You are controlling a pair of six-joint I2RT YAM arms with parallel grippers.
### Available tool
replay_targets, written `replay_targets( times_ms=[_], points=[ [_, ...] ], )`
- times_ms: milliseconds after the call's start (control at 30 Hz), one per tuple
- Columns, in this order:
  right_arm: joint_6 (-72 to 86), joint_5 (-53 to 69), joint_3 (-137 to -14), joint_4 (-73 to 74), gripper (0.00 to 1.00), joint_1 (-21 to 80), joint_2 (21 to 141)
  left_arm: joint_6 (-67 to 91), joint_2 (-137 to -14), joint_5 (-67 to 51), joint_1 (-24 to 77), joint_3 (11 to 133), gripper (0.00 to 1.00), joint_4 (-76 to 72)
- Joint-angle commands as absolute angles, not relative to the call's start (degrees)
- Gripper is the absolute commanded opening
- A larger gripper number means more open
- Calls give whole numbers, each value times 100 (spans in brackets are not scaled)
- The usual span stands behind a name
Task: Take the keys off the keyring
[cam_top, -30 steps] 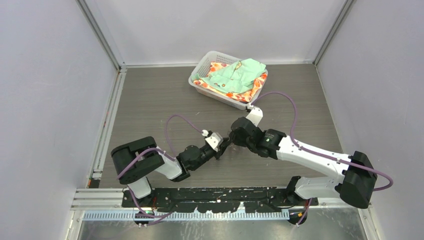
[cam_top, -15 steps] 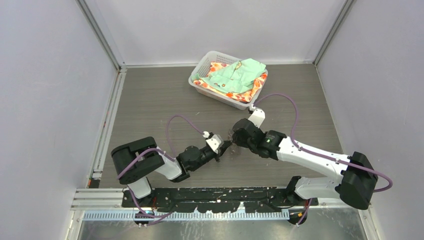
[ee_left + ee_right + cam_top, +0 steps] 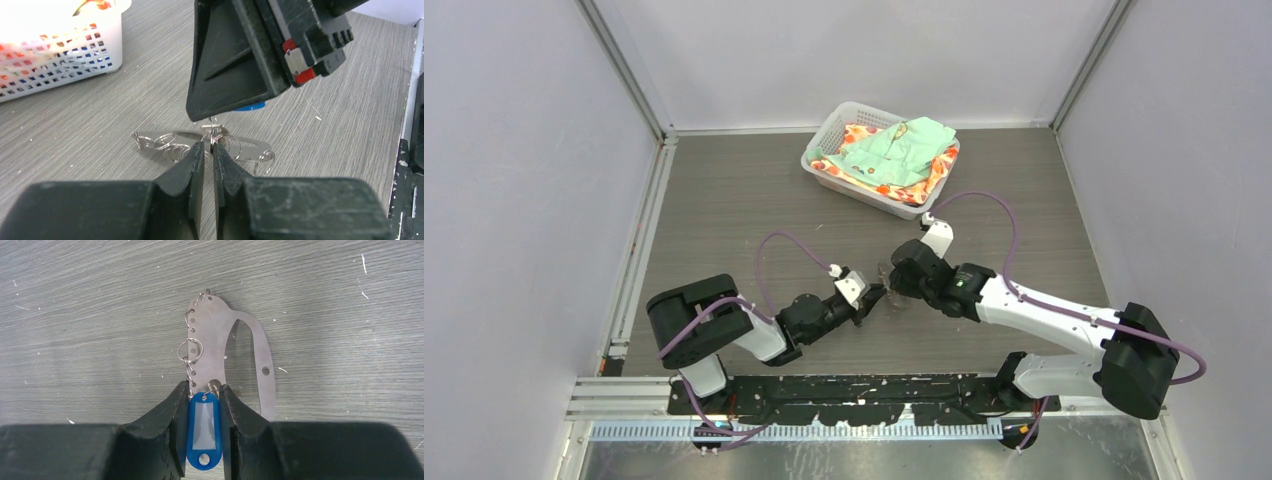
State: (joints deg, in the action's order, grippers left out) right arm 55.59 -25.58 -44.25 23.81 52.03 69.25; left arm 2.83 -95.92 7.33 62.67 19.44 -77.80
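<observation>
The keyring (image 3: 216,330) is a flat whitish oval loop held up above the table, with small silvery rings (image 3: 190,350) along its left side. My right gripper (image 3: 203,396) is shut on the blue-headed key (image 3: 203,430), a blue tag with a pale window, hooked to the keyring by a thin ring. In the left wrist view the keyring (image 3: 252,146) is held in the air, and my left gripper (image 3: 209,150) is slightly open at a small upright silvery ring at its middle, right under the right gripper (image 3: 240,65). In the top view both grippers, left (image 3: 871,297) and right (image 3: 892,280), meet over it.
A white mesh basket (image 3: 824,152) with green and orange cloth stands at the back of the table, and shows at the upper left of the left wrist view (image 3: 60,55). Pale specks dot the grey wood-grain table. Walls close in both sides.
Both grippers have barely moved, still together over the keyring. Their grips look unchanged.
</observation>
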Motion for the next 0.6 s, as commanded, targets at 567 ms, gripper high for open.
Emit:
replay_targets(
  times_ms=[567],
  points=[
    [5599, -2574, -4574, 2321, 1, 5215, 6969, 993, -9479, 805, 6272, 2025, 27, -7883]
  ],
)
